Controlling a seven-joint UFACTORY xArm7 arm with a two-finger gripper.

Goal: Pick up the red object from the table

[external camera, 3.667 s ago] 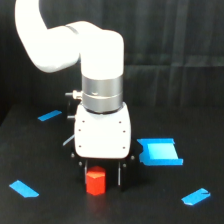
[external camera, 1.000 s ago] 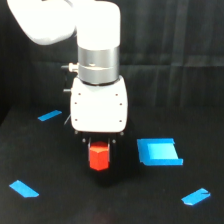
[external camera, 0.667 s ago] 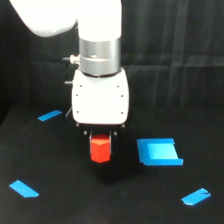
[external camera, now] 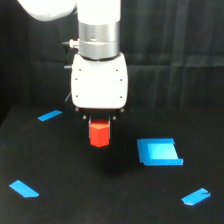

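The hand holds the red object above the table.

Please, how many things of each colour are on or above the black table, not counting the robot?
Red: 1, the red hexagonal block held in the gripper
Blue strips: 3
Blue square patch: 1
Total: 5
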